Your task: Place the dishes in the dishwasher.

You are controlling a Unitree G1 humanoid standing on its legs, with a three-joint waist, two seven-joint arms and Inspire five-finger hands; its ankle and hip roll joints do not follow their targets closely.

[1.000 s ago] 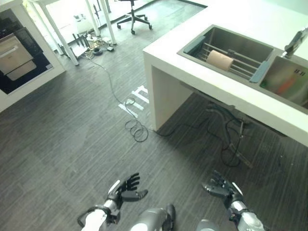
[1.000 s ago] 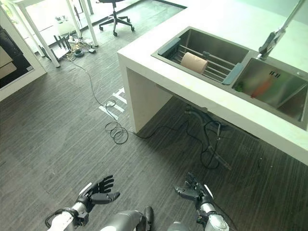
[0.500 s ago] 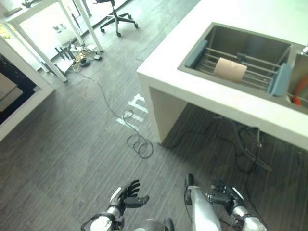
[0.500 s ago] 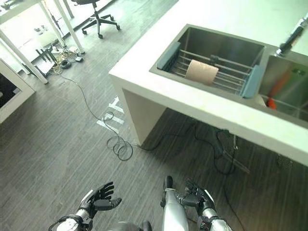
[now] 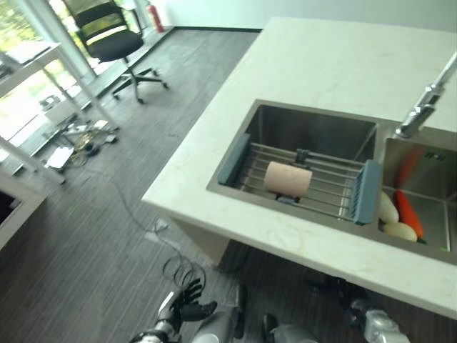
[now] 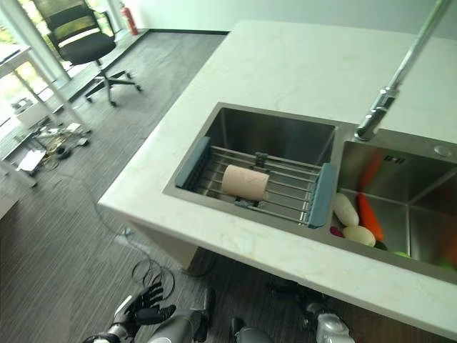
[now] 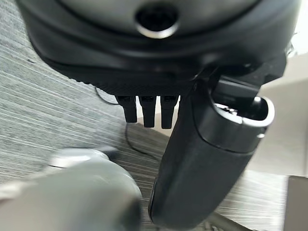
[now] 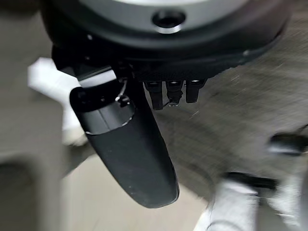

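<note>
Left eye view: approach step. A beige cup lies on the sink rack, counter around it. Left hand low, fingers spread, empty.

Right eye view: right hand low.

Right wrist view: fingers straight, empty.

Next: raise a hand to the cup.

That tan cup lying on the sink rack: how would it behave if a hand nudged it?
The cup lies on its side across the rack, so it would probably roll across the bars. It looks small and likely light. Its smooth round wall may slip in a loose grasp.
</note>
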